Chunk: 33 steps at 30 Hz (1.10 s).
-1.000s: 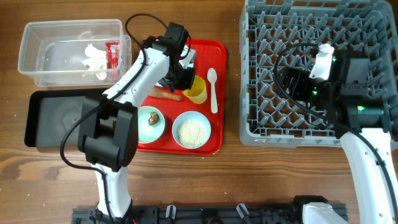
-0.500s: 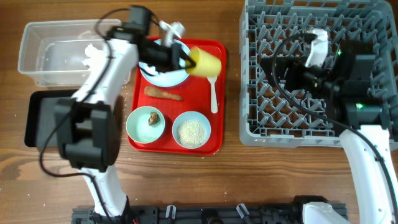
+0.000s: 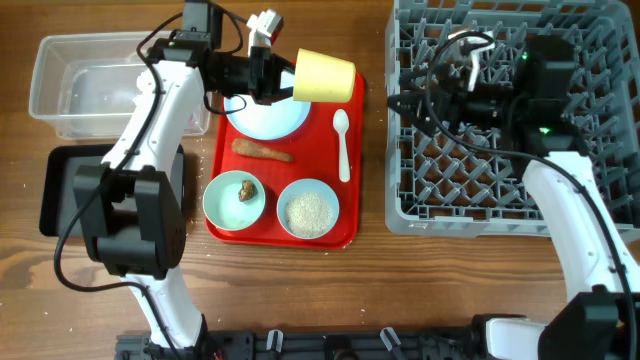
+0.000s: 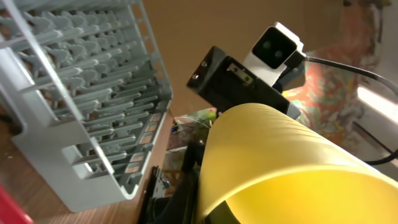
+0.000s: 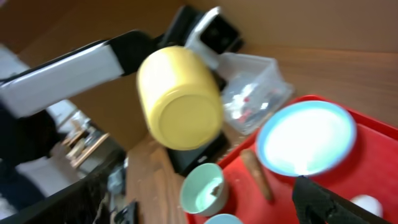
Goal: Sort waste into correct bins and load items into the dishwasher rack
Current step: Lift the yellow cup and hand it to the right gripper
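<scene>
**Yellow cup held in the air between tray and rack**

The left gripper [image 3: 283, 80] is clamped tight on the yellow cup [image 3: 325, 76]. The cup hangs on its side above the top right corner of the red serving tray [image 3: 350, 232], with its base turned toward the dishwasher rack [image 3: 500, 195].

Beside the cup, the pale blue plate [image 3: 268, 115] sits at the top of the tray. The white spoon [image 3: 343, 145] lies along the tray's right side. Lower on the tray are the orange-brown stick [image 3: 263, 150], a bowl [image 3: 215, 205] with a brown lump [image 3: 245, 188], and a second bowl [image 3: 283, 200] holding rice.

A strip of bare table [image 3: 375, 150] separates the tray from the rack. The right gripper [image 3: 408, 104] hovers over the rack's upper left pegs, jaws spread wide with nothing in them. It faces the cup and stands between it and the rack's interior.

The left arm crosses over the clear tub [image 3: 60, 90]. The black tray [image 3: 60, 190] lies just below the tub.
</scene>
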Each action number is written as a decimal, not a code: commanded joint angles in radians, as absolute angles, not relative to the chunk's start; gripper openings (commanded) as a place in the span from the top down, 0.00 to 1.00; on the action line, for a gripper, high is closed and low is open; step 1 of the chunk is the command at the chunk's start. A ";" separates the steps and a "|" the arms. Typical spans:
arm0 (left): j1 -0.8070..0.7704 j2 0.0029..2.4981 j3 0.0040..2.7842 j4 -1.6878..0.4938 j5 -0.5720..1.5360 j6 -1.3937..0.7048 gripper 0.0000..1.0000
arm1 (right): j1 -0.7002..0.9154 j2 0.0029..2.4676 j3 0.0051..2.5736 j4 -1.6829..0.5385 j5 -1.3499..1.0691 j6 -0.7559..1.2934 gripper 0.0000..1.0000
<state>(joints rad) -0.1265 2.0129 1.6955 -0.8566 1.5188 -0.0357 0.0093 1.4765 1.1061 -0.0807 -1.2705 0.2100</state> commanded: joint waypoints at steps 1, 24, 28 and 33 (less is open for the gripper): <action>-0.143 1.990 1.712 -0.851 1.568 -0.029 0.96 | 0.064 1.489 1.120 -0.017 -1.366 0.243 0.01; -0.187 1.990 1.712 -0.831 1.577 -0.034 0.96 | 0.163 1.489 1.120 0.059 -1.144 0.314 0.03; -0.190 1.990 1.712 -0.853 1.577 -0.034 0.96 | 0.163 1.489 1.120 0.063 -1.140 0.315 0.04; -0.220 1.990 1.712 -0.850 1.577 -0.033 0.96 | 0.170 1.489 1.120 0.071 -1.141 0.317 0.16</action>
